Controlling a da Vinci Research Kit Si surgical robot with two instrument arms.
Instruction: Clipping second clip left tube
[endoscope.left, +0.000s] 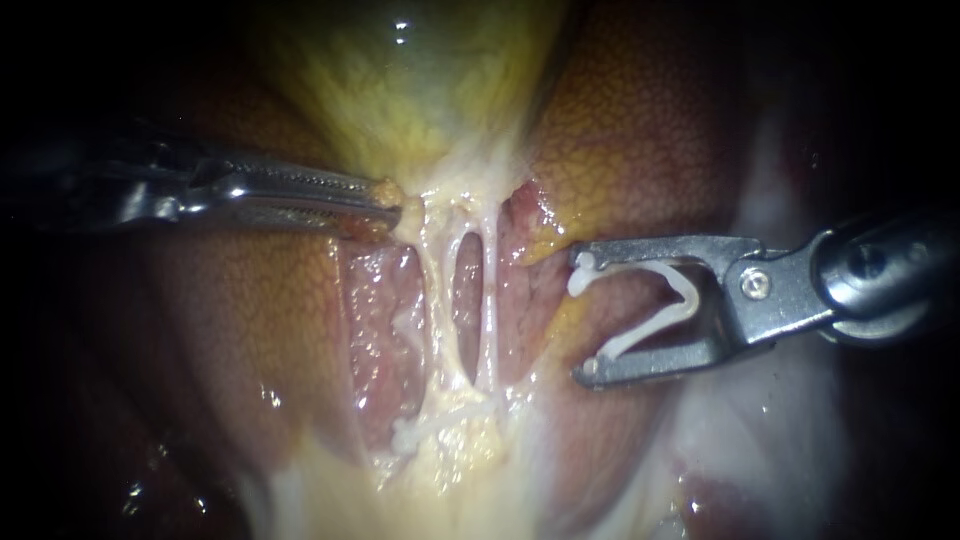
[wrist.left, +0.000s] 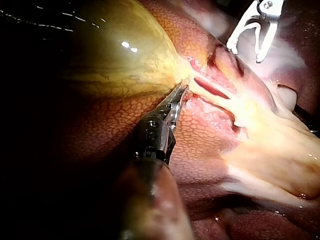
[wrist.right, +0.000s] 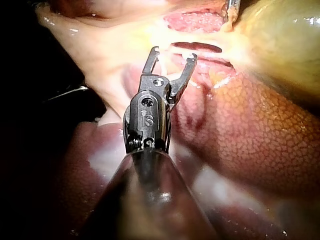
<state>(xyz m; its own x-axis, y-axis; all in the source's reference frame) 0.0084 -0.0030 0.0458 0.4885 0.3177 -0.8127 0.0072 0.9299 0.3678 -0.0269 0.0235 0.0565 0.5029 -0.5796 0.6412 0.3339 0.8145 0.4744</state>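
Two pale tubes run side by side below the gallbladder (endoscope.left: 400, 90): the left tube (endoscope.left: 437, 320) and the right tube (endoscope.left: 489, 300), with a dark slit between them. A white clip (endoscope.left: 430, 425) lies across their lower end. My left instrument (endoscope.left: 390, 205) (wrist.left: 181, 92) is shut on the tissue at the gallbladder's neck, just left of the tubes. My right instrument (endoscope.left: 583, 318) (wrist.right: 175, 52) stands to the right of the right tube, apart from both tubes. Its jaws are spread wide, and a white clip (endoscope.left: 670, 310) seated between them touches both.
Mottled brown liver (endoscope.left: 640, 120) (wrist.right: 260, 140) surrounds the tubes on both sides. Yellowish fatty tissue (endoscope.left: 450, 480) spreads below them. In the left wrist view my right instrument (wrist.left: 245, 54) hangs beyond the tubes, ahead of the left jaws.
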